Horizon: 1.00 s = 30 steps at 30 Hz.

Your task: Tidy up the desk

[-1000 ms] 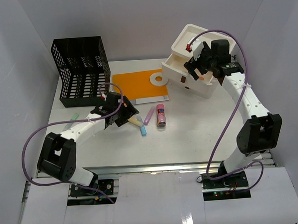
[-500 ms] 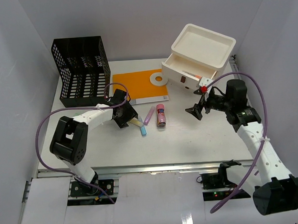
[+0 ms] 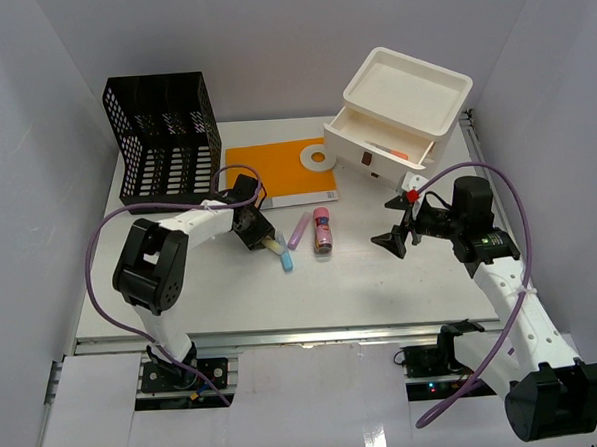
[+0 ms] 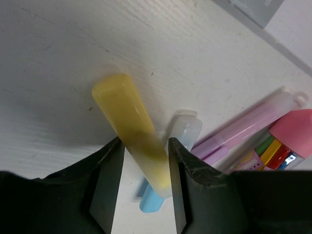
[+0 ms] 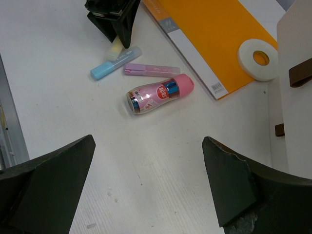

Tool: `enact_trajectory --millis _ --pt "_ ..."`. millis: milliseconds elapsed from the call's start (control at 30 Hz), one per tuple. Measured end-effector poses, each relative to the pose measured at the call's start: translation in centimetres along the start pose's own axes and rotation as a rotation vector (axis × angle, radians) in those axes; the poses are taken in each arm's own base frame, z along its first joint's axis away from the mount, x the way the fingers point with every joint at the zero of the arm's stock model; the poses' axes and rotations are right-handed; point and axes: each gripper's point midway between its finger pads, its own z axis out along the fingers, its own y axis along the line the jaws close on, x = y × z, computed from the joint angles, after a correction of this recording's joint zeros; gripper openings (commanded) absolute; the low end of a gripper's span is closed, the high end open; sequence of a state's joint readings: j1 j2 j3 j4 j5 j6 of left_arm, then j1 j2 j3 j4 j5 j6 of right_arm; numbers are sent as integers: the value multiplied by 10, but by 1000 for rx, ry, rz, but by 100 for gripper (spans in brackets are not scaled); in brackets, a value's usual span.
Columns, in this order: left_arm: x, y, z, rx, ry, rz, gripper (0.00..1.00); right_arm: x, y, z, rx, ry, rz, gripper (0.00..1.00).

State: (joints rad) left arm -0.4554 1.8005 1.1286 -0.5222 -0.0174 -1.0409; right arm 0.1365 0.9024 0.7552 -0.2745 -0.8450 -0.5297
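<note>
The white tabletop (image 3: pixel 382 289) spans the whole floor of the white-walled cell, with its metal rail along the near edge by the arm bases. At its far left corner stands a black mesh organizer (image 3: pixel 164 140), upright and open at the top.

Just in front of it the left arm (image 3: pixel 184 227) reaches to the right, low over the surface. Its jaws are still closing around a yellow highlighter (image 4: pixel 131 122), one dark pad (image 4: pixel 109 185) to each side, while the pen's far end lies on the tabletop. A blue highlighter (image 3: pixel 286 261) with a clear cap lies right beside the yellow one, partly under it in the left wrist view.

Behind these lies a flat orange notebook (image 3: pixel 276 170), with a white tape roll (image 3: pixel 317 159) resting on its right end. Near the notebook's front edge lie a pale purple highlighter (image 3: pixel 299 228) and, just to its right, a pink bottle (image 3: pixel 322 230) on its side.

At the far right stands a white drawer box (image 3: pixel 398 118) with its top drawer pulled out; something orange shows inside, too small to name.

In front of the box, the right arm (image 3: pixel 490 253) points left above bare tabletop. Its jaws are released, spread wide with nothing between them, well apart from the pink bottle.
</note>
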Motion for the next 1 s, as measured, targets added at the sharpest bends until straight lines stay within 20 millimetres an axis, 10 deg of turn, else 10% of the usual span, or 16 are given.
enact_trajectory --millis 567,1000 --pt "-1 -8 -27 68 -21 58 3 7 11 7 -90 -17 54 97" --pt "35 -91 -99 592 38 294 0 -4 17 38 -292 19 446 95"
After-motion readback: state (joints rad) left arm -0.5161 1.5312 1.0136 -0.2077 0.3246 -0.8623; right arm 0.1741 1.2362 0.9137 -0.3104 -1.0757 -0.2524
